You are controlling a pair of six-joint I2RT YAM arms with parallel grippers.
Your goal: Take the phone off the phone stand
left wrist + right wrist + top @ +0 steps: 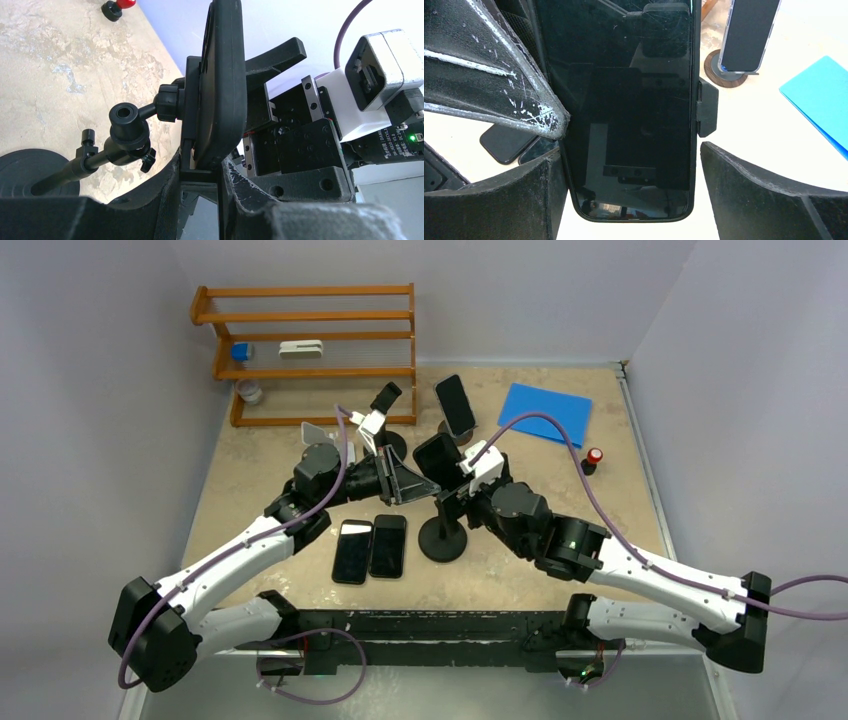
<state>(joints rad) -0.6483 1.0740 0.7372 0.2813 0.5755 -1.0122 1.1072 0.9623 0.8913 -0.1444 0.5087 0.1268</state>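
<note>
my left pincer (200, 165) is nearly closed on the phone (222, 75). in the left wrist view the phone stands edge-on, and its lower end sits down between my two fingers (167, 200), one against the screen side and one against the back. the gap is only as wide as the phone and the cradle lip under it. from the right wrist, one of those left fingers shows as a scuffed wedge whose tip touches the phone's left edge.

my right pincer (631, 155) is spread wide and has hold of nothing. its fingers (764, 195) stand either side of the phone's lower end. the right one is clearly apart from the edge. the left one is close beside the other edge, and i cannot tell whether it touches. the dark screen faces this camera squarely.

the phone is still clamped in the stand (125, 130). a side tab of the cradle grips its right edge, and the jointed arm runs back down to the round base on the table (600, 530), mid-table between both arms.

beyond it a second phone (751, 32) stands on its own stand, a blue sheet (819, 95) lies to the right, and two phones (370, 548) lie flat side by side to the left.
</note>
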